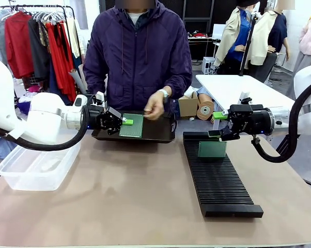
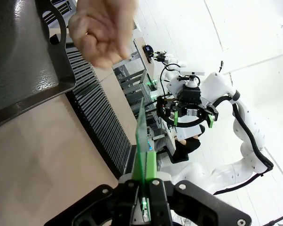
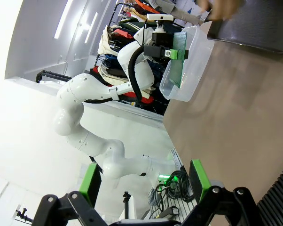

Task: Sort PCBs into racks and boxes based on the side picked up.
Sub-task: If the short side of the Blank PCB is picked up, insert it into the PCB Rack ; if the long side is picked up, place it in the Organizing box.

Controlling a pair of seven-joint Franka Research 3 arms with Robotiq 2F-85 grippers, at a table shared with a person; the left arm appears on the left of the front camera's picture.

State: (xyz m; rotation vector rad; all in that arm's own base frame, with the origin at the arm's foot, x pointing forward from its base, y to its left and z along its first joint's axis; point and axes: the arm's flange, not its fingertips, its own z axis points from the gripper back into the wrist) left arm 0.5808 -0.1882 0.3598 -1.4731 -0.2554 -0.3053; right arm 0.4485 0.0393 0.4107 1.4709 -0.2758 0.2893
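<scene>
Between left gripper (image 1: 125,122) jaws: PCB (image 1: 132,125), edge pinched, above tray (image 1: 155,133).

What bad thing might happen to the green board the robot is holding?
The left gripper pinches the PCB only by one edge, so it might slip or tilt. The person's hand is close beside it over the tray, so a bump is possible.
</scene>
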